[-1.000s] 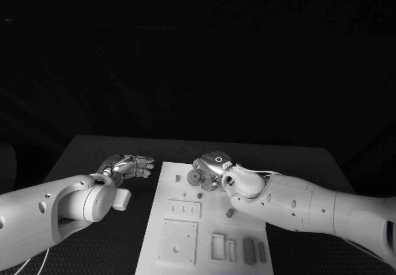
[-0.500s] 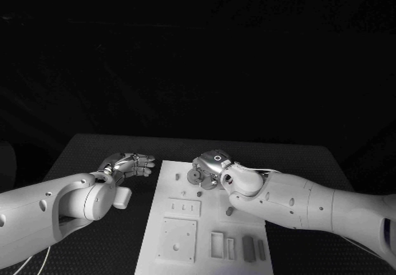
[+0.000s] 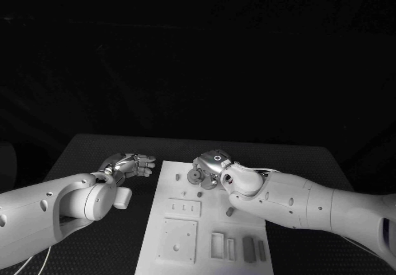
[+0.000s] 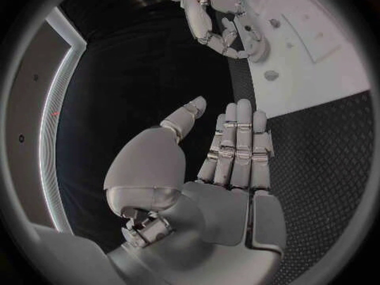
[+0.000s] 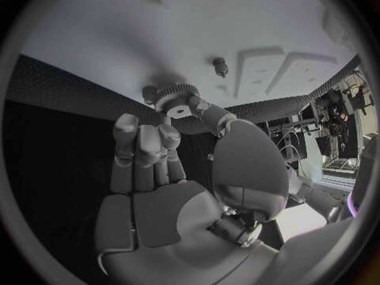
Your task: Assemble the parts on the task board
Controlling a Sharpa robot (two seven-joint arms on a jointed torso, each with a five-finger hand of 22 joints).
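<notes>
The task board [image 3: 206,223] lay mid-bench [image 3: 99,150]. Over its far end the right robot hand [image 3: 206,170] pinched a toothed gear [image 5: 178,99] between thumb and fingertips. The left robot hand [image 3: 130,165] hovered beside the board, empty, fingers straight together. No legible writing appeared.

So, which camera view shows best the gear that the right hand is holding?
The right wrist view: there the gear shows its toothed rim, pinched at the fingertips of the right hand over the task board. In the head view most of its round face shows, but small. In the left wrist view I cannot make it out.
</notes>
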